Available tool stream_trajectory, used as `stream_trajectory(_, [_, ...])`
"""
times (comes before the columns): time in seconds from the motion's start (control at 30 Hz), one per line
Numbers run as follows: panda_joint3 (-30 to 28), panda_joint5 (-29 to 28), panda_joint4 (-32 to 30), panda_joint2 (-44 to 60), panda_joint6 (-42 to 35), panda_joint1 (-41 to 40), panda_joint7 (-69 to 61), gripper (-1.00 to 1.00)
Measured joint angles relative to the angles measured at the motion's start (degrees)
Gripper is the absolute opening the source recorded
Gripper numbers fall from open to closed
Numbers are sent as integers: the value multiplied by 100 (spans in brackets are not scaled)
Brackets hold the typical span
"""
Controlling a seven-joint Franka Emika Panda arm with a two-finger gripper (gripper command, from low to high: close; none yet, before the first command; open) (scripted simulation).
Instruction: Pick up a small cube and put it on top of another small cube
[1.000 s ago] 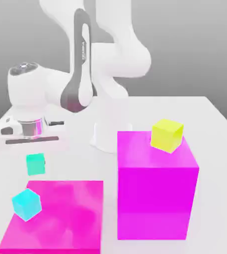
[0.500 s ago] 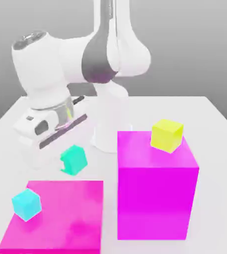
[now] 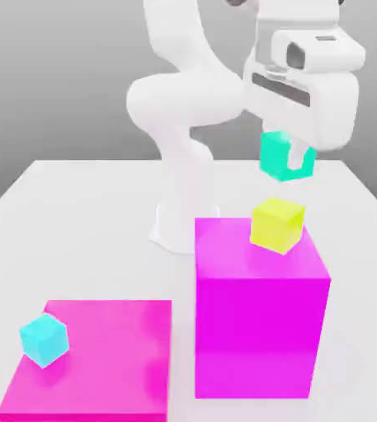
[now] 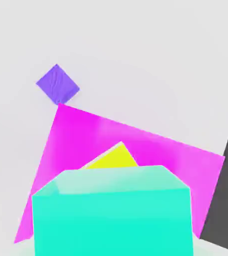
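Across swings the small teal cube (image 3: 275,157), pinched in the white two-finger gripper (image 3: 288,155), now hanging above the small yellow cube (image 3: 277,225) on the tall magenta block (image 3: 261,330); lifting's done, lowering and release remain.

Big magenta block (image 3: 257,334) looks like smooth plastic from here, kinda matt, and the flat pink slab (image 3: 92,358) has faint cloudy patches. 3 of the cubes, teal (image 3: 275,158), yellow (image 3: 277,225) and cyan (image 3: 44,339), look smooth and plasticky too. Arm's (image 3: 179,107) smooth white, plastic-looking.
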Motion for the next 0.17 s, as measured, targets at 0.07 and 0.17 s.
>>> stream_trajectory(0.07, [0,0,0,0,0,0,0,100])
stream_trajectory(0.17, [0,0,0,0,0,0,0,100])
